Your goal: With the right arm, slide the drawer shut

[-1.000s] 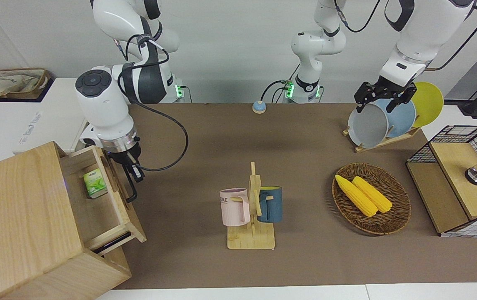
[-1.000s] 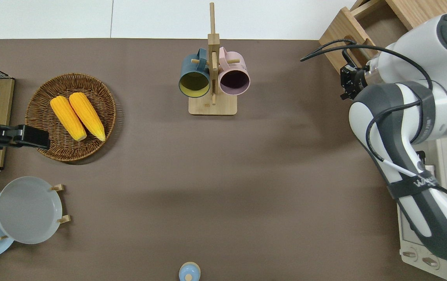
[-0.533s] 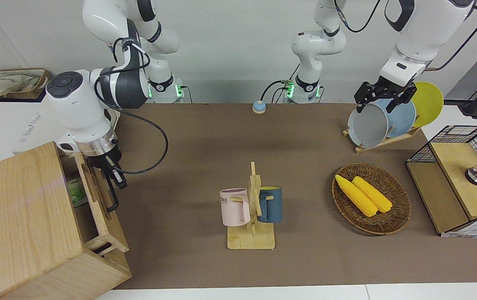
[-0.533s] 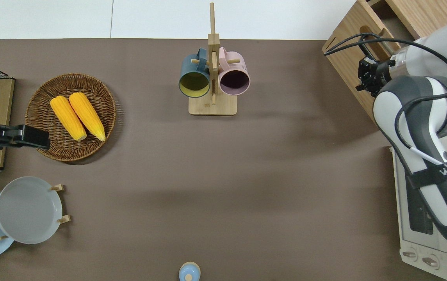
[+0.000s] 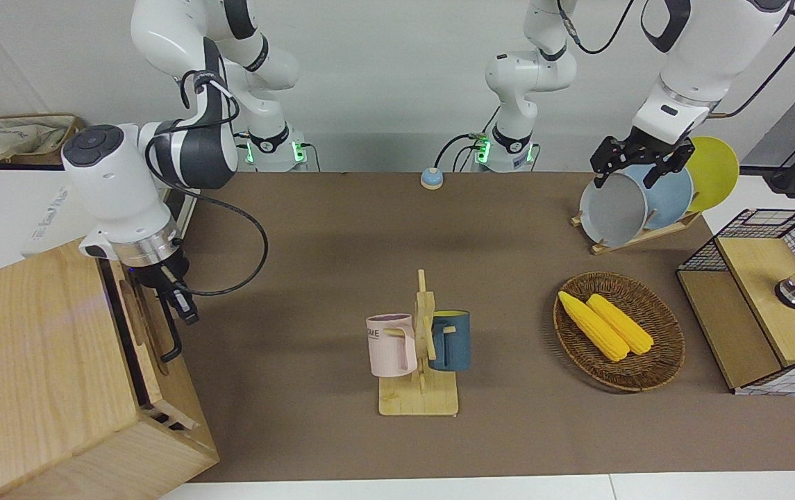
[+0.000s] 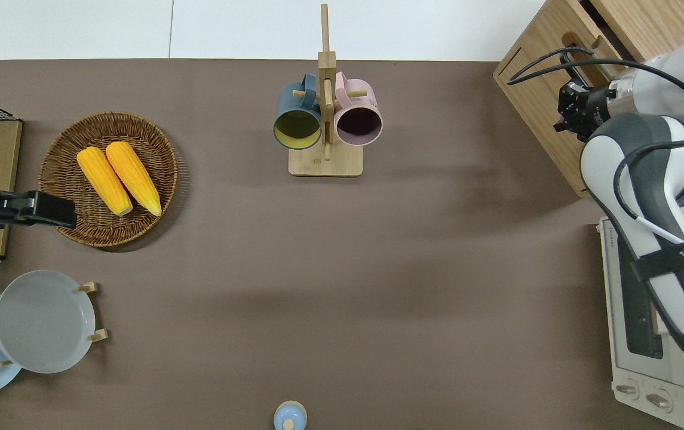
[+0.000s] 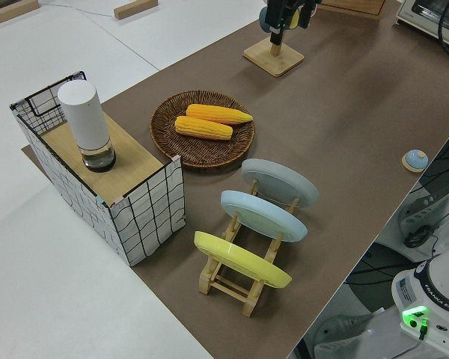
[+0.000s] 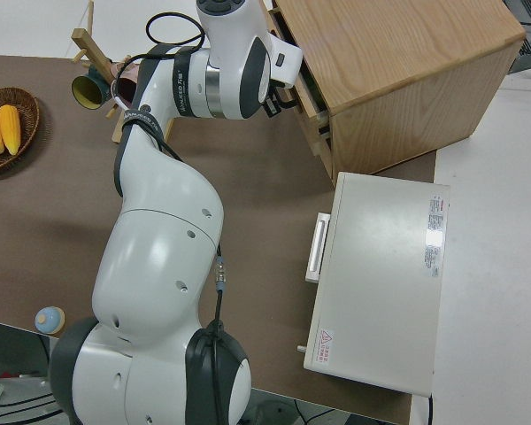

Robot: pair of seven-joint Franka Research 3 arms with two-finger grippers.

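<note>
The light-wood drawer [image 5: 149, 340] sits almost flush in the big pale wood cabinet [image 5: 29, 361] at the right arm's end of the table. Only a thin dark gap shows along its top edge. Its black loop handle [image 5: 172, 342] stands out from the front. My right gripper [image 5: 176, 305] is at the handle's end nearer the robots, touching the drawer front. It also shows in the overhead view [image 6: 570, 110] and the right side view [image 8: 279, 96]. The drawer's inside is hidden. My left arm [image 5: 637, 163] is parked.
A mug rack [image 5: 419, 361] with a pink and a blue mug stands mid-table. A wicker basket [image 5: 654, 368] holds two corn cobs. A plate rack [image 5: 640, 201], a wire-mesh wood box [image 5: 758, 298], a white toaster oven [image 6: 652, 334] and a small blue button [image 5: 431, 179] are also there.
The drawer slid from wide open into the cabinet, hiding the green box inside. My right gripper moved with the handle toward the cabinet. The left arm has not moved.
</note>
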